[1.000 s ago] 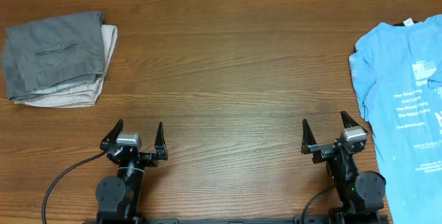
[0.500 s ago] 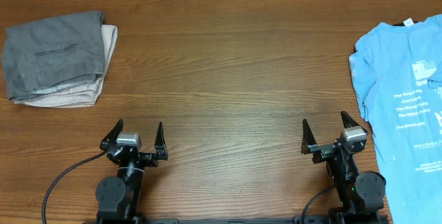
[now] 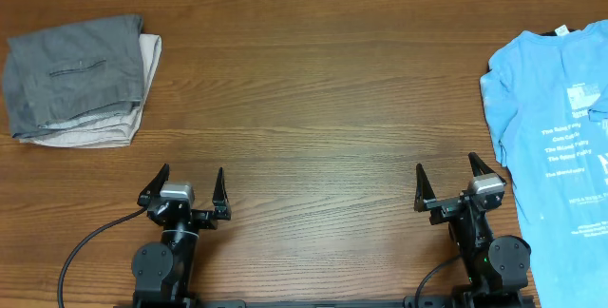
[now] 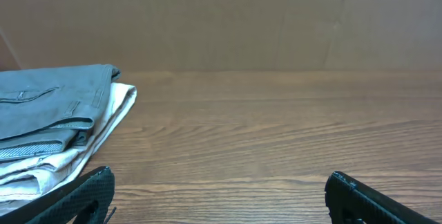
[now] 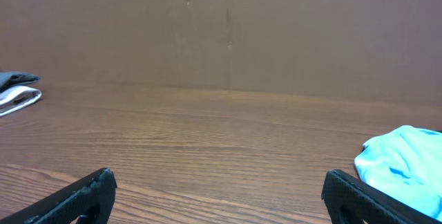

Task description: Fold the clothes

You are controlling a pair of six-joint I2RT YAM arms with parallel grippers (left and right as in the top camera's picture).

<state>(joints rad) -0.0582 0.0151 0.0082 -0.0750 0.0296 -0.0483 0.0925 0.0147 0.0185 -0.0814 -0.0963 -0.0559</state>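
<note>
A light blue T-shirt (image 3: 556, 127) with white printed text lies spread at the table's right edge, partly cut off by the overhead view; its near sleeve (image 5: 404, 165) shows at the right of the right wrist view. My right gripper (image 3: 446, 180) rests open near the front edge, just left of the shirt, touching nothing; from the wrist my right gripper (image 5: 219, 182) has bare wood between its fingers. At front left my left gripper (image 3: 187, 182) is open and empty too, and through the wrist camera my left gripper (image 4: 219, 186) spans only table.
A folded stack of grey and beige garments (image 3: 81, 80) sits at the back left, also visible as the folded stack (image 4: 55, 127) in the left wrist view. A brown cardboard wall (image 5: 228, 30) closes the far side of the wooden table (image 3: 313, 108).
</note>
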